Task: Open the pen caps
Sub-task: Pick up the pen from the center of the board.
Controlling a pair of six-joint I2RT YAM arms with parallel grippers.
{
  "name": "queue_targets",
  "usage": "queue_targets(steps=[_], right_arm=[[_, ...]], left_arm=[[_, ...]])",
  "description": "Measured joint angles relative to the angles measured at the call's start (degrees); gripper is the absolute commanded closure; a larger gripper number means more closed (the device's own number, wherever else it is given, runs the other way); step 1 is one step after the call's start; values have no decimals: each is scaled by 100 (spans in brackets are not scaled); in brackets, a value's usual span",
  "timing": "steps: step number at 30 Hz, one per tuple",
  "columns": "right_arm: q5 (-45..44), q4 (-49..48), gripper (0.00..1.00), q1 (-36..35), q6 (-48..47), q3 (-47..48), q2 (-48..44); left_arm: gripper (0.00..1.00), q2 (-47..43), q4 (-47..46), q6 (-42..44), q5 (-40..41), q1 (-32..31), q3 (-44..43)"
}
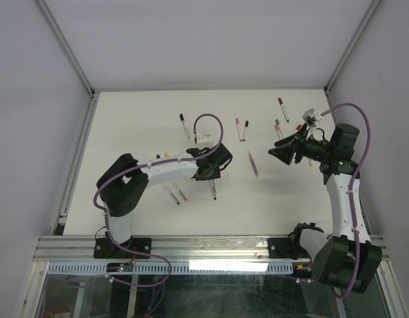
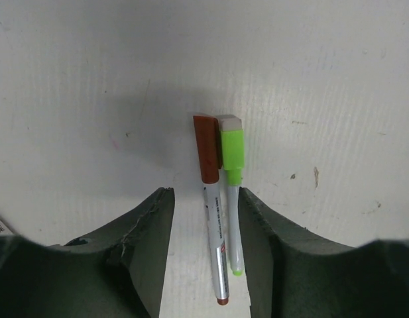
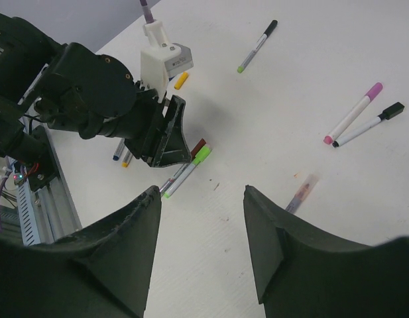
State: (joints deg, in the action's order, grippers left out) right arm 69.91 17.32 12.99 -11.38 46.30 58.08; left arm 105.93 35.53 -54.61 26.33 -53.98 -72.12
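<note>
The left gripper [image 2: 205, 199] is down at the middle of the bench [image 1: 138, 119] with its fingers released. They stand spread on either side of two pens that lie side by side and touch along their length. Both pens are capped: one has a dark red cap [image 2: 207, 149] and the other a green cap [image 2: 232, 149]. The two caps sit level with each other just past the fingertips, and the grey-white barrels run back between the fingers. The fingers stand near the barrels, and nothing is grasped.

The right gripper [image 3: 201, 199] is raised over the right side of the bench and points left toward the other arm. It too is released, and nothing is between its fingers.

More capped pens are scattered on the bench. A pink-capped pen [image 3: 353, 114] and a black-capped pen [image 3: 366, 126] lie close together beyond the middle. Another black-capped pen [image 1: 183, 126] lies farther left. A dark red pen [image 1: 283, 109] lies at the far right, with others near it that are too small to make out. One pen [image 1: 252, 162] lies alone between the two grippers. Two more pens [image 1: 174, 193] lie just near of the left arm. A short orange piece [image 3: 181, 80] rests on the bench beside the left wrist, and whether it is a loose cap cannot be told.
</note>
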Motion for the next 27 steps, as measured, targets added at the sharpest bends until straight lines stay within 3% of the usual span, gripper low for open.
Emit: queue_targets(steps=[27], right_arm=[[149,-291,44,4,323,-76,48]], left_arm=[[68,448,343,59,-9,-160,-225]])
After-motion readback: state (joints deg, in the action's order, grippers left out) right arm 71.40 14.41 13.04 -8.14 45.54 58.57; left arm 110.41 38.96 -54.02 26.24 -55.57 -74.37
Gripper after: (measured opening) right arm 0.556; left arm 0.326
